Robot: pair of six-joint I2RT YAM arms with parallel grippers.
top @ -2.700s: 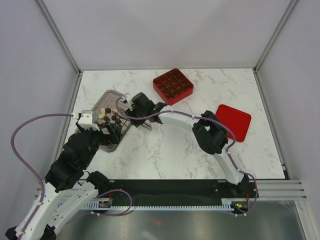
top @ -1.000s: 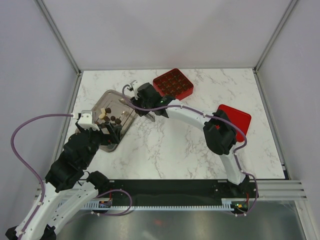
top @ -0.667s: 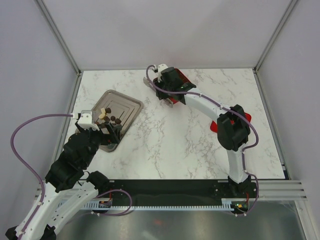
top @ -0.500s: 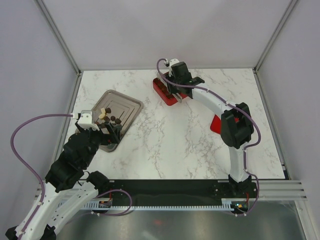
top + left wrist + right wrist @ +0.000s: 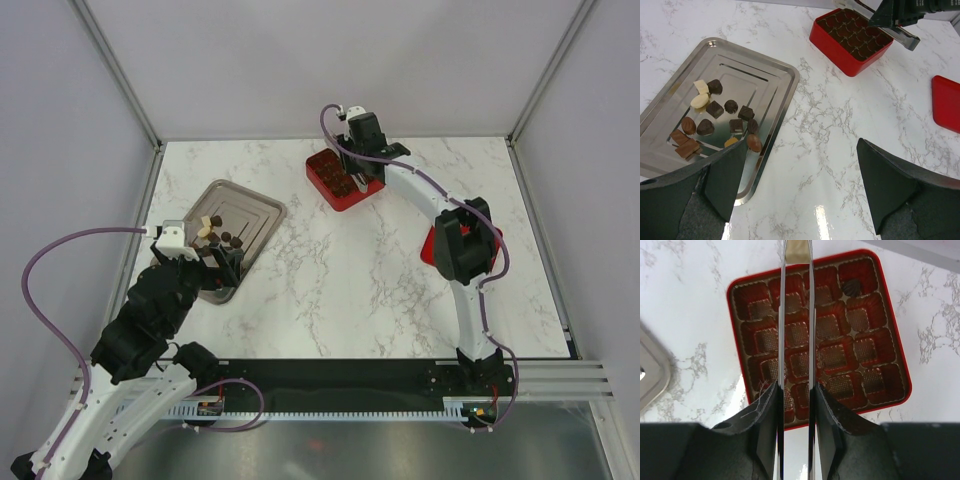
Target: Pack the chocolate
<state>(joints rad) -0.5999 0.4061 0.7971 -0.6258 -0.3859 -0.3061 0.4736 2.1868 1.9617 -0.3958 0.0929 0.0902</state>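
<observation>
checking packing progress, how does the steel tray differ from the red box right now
The steel tray is silver and undivided; the red box is split into a grid of cells. The tray holds many loose chocolate pieces; the box shows only one dark piece, in a corner cell. Both sit flat on the marble table.

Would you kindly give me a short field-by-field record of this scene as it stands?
tray: holds the loose chocolate pieces, mostly dark, a few cream
red box: open, one dark piece in a corner compartment, other visible compartments empty
lid: lying flat, apart from the box
right gripper: shut on tongs, over the red box
left gripper: open, empty, at the tray's near edge
</observation>
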